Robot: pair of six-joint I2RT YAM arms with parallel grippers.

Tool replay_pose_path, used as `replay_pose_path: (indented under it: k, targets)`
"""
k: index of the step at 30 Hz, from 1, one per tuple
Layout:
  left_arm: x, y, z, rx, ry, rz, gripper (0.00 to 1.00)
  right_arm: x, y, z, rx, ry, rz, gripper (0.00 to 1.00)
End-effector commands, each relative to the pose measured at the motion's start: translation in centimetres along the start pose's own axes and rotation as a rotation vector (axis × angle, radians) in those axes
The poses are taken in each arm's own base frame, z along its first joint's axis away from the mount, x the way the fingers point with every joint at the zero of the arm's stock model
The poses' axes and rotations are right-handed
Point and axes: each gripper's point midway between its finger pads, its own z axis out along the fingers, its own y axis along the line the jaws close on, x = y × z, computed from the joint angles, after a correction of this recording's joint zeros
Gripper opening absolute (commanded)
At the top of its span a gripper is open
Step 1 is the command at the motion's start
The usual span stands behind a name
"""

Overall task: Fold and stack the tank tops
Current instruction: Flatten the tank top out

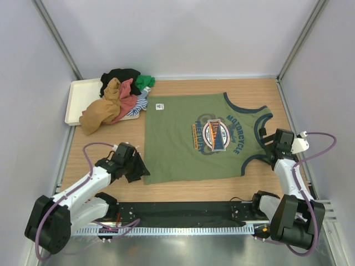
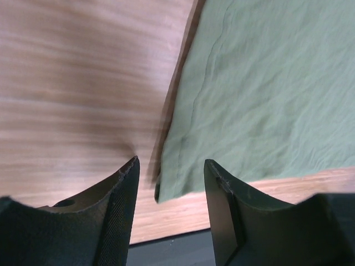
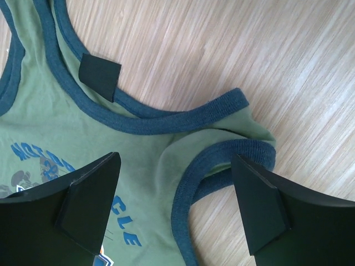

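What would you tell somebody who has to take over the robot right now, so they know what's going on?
Left gripper: open, jaws either side of the olive green tank top's hem corner, not clamped.
Right gripper: open, above that top's shoulder strap.
Things: green top lies flat, print up, on the table; other tank tops heaped, partly on the cream tray.
Done: one top spread out.
Left: fold it, then fold and stack the rest.
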Motion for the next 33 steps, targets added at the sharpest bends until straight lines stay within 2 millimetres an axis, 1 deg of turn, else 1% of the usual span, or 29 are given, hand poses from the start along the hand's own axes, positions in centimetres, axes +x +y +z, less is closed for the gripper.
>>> replay_pose_path:
  k: [1,3,4,8,11,13,14,15,16,17,20,21,24,26,27,28,29,30,31,33]
  targets:
    - [1.3,1.1,-0.6,-0.025,0.011,-0.063,0.52,-0.4,0.9,0.1,-0.056,-0.026,0.035,0.88]
    - [1.7,1.1,-0.8,-0.018,0.018,-0.066,0.52,-0.1,0.9,0.4,-0.057,-0.014,0.033,0.88]
    - [2.2,1.2,-0.7,-0.020,0.038,-0.068,0.51,-0.1,0.9,0.5,-0.057,-0.016,0.041,0.88]
    - [3.1,1.0,-0.6,-0.022,0.075,-0.067,0.51,0.1,0.5,1.2,-0.027,-0.019,0.044,0.88]
    - [3.3,0.9,-0.6,-0.023,0.080,-0.063,0.50,0.1,0.3,1.4,-0.016,-0.024,0.052,0.88]
    - [3.2,0.9,-0.5,-0.023,0.074,-0.061,0.39,0.0,-0.2,1.6,0.003,-0.035,0.054,0.88]
    - [3.1,1.0,-0.5,-0.026,0.064,-0.059,0.31,-0.1,-0.4,1.7,0.017,-0.044,0.053,0.88]
    - [2.9,1.1,-0.5,-0.029,0.051,-0.058,0.16,-0.2,-1.2,1.8,0.055,-0.057,0.049,0.88]
    - [2.8,1.2,-0.4,-0.031,0.043,-0.058,0.10,-0.4,-1.6,1.9,0.077,-0.066,0.051,0.87]
    - [2.5,1.2,-0.4,-0.031,0.030,-0.066,0.07,-0.4,-2.0,2.0,0.094,-0.071,0.051,0.87]
    - [1.9,0.8,-0.4,-0.023,0.004,-0.069,0.03,-0.4,-2.4,2.0,0.094,-0.076,0.056,0.87]
    - [1.5,0.5,-0.4,-0.018,-0.008,-0.070,0.01,0.3,-1.5,2.1,0.030,-0.044,0.048,0.87]
    - [0.2,-0.1,-0.7,-0.011,-0.036,-0.066,0.00,1.1,-1.2,1.7,-0.031,-0.029,0.084,0.88]
    - [-0.6,0.1,-0.8,-0.023,-0.043,-0.082,0.00,1.5,-1.1,1.6,-0.049,-0.021,0.106,0.89]
    - [-1.2,0.0,-1.0,-0.016,-0.044,-0.087,0.00,1.5,-1.9,1.9,-0.018,-0.040,0.105,0.89]
    - [-1.5,0.0,-1.1,-0.015,-0.048,-0.093,0.00,1.7,-2.1,2.0,-0.006,-0.030,0.098,0.90]
    - [-1.7,0.1,-1.1,-0.014,-0.050,-0.095,0.00,1.2,-3.0,2.3,0.042,-0.060,0.095,0.90]
    - [-2.2,0.5,-1.3,-0.020,-0.062,-0.113,0.00,0.9,-3.2,2.4,0.070,-0.068,0.090,0.90]
    - [-2.4,0.7,-1.4,-0.022,-0.072,-0.109,0.00,1.3,-3.8,2.8,0.105,-0.055,0.075,0.90]
    - [-2.8,1.0,-1.6,-0.019,-0.091,-0.123,0.00,0.7,-4.2,3.3,0.146,-0.069,0.077,0.90]
